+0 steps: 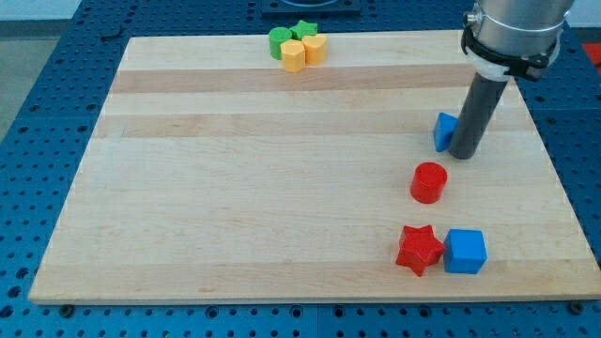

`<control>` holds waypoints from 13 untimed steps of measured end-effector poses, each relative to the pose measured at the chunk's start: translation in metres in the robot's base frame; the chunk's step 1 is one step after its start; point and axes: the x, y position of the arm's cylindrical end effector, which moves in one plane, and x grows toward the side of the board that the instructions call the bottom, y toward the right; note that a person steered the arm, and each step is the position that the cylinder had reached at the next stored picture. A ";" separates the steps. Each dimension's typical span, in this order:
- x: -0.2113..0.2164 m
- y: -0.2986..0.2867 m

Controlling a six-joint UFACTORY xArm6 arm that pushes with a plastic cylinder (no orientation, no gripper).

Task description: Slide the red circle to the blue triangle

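The red circle (428,182) stands on the wooden board (235,188) at the view's right. The blue triangle (443,130) lies just above it, partly hidden behind the dark rod. My tip (463,154) rests on the board against the triangle's right side, above and to the right of the red circle, a short gap away from it.
A red star (419,249) and a blue cube (465,251) sit side by side near the view's bottom right. A green circle (279,41), a green star (303,30) and two yellow blocks (294,56) (315,48) cluster at the top edge.
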 end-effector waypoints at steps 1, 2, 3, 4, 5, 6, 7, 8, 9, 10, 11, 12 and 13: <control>0.001 -0.001; 0.011 -0.056; 0.011 -0.131; 0.031 -0.165; 0.076 -0.152; 0.077 -0.117; 0.052 -0.078; 0.034 -0.034; 0.037 -0.032; 0.057 -0.058; 0.067 -0.049; 0.067 -0.017; 0.067 -0.006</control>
